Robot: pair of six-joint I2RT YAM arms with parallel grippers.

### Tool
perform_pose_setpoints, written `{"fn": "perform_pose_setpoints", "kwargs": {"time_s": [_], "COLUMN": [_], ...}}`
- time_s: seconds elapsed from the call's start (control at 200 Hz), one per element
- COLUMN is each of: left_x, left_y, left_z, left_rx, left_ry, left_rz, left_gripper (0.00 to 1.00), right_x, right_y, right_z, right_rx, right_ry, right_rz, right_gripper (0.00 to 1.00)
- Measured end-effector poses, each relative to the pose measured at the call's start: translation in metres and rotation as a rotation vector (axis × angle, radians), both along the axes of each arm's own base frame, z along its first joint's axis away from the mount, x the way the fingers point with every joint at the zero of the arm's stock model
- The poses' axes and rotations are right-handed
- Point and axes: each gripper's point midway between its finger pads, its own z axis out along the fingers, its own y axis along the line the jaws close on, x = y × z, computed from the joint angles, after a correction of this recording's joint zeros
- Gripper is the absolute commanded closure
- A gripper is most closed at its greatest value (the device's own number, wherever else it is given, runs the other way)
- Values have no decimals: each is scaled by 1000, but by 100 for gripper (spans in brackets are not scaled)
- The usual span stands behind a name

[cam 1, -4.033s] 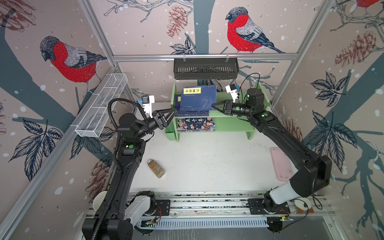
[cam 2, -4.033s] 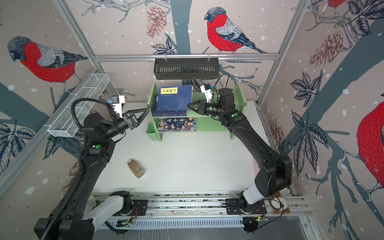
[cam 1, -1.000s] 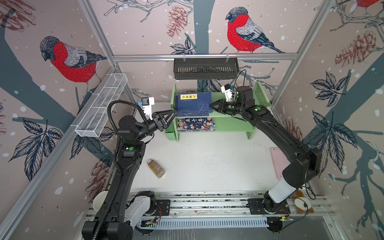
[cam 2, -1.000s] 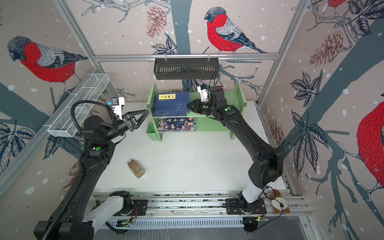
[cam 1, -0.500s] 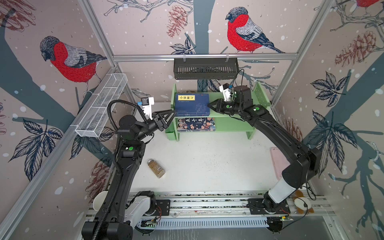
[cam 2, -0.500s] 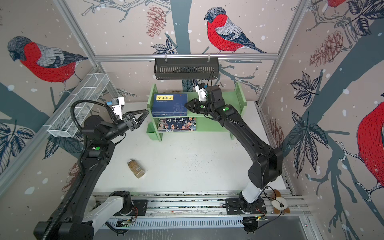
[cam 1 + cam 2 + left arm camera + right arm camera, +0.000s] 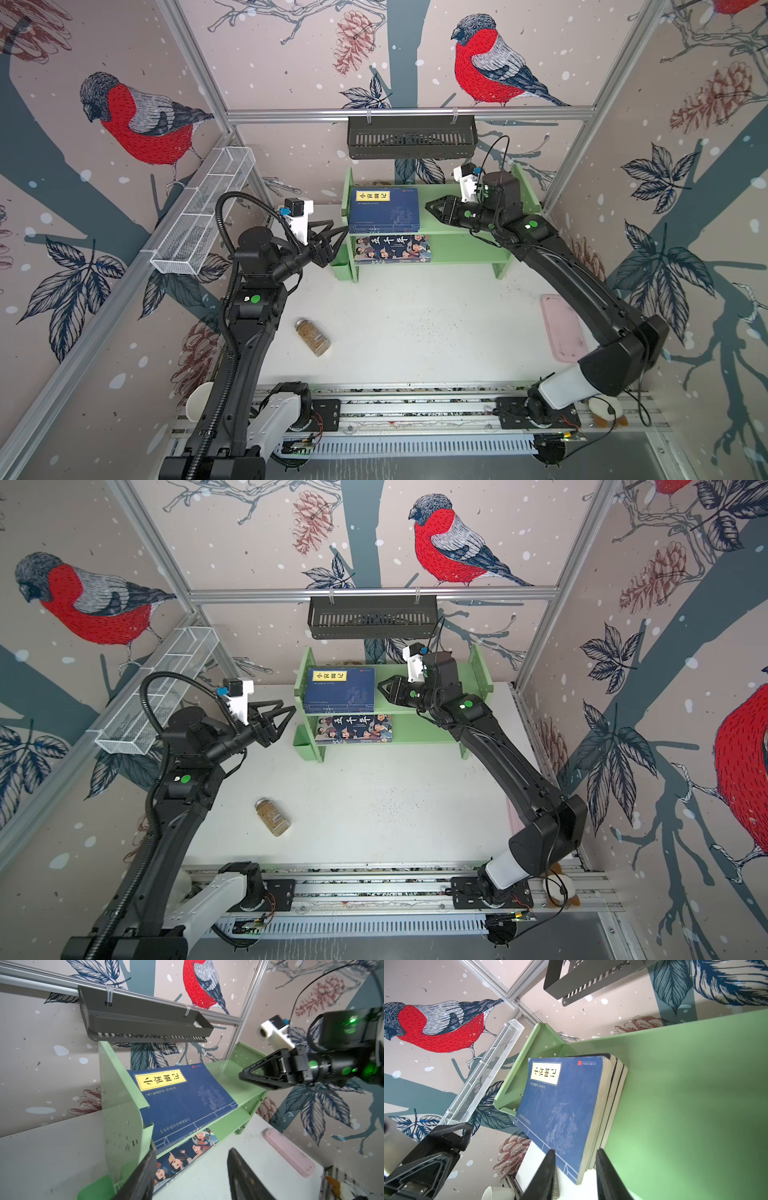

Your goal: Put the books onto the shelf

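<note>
The navy-blue books (image 7: 384, 210) (image 7: 338, 690) lie flat in a stack on the upper tier of the light green shelf (image 7: 465, 249) (image 7: 424, 729), yellow label up. A cartoon-cover book (image 7: 392, 248) (image 7: 187, 1157) lies on the lower tier. My right gripper (image 7: 430, 205) (image 7: 576, 1152) hovers at the stack's right edge, jaws a little apart and just clear of it, holding nothing. The stack (image 7: 562, 1105) is in the middle of the right wrist view. Left of the shelf's side panel (image 7: 122, 1109), my left gripper (image 7: 338, 241) (image 7: 192, 1151) is open and empty.
A black slotted basket (image 7: 411, 137) hangs above the shelf. A white wire basket (image 7: 203, 212) runs along the left wall. A spice jar (image 7: 312, 336) lies on the table in front of the left arm, and a pink tray (image 7: 562, 328) lies at the right.
The navy stack, raised and tilted four seconds ago, now rests flat on the upper tier. The right jaws have widened off it. The left arm has barely moved.
</note>
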Motion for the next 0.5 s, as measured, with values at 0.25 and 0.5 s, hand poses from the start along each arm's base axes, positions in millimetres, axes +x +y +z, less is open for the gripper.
{"fn": "perform_pose_setpoints", "kwargs": {"time_s": [0.25,0.5], "left_x": [7,15], "left_y": [3,3], "left_z": [-41,-56], "left_rx": [85,115], "left_ry": [32,43], "left_rz": [11,6], "left_gripper": [48,51], "right_x": [-34,-36], "right_y": [6,14], "right_z": [-28,-35], "right_rx": [4,40], "right_ry": [30,39], "right_rz": [60,71], "right_gripper": [69,70]}}
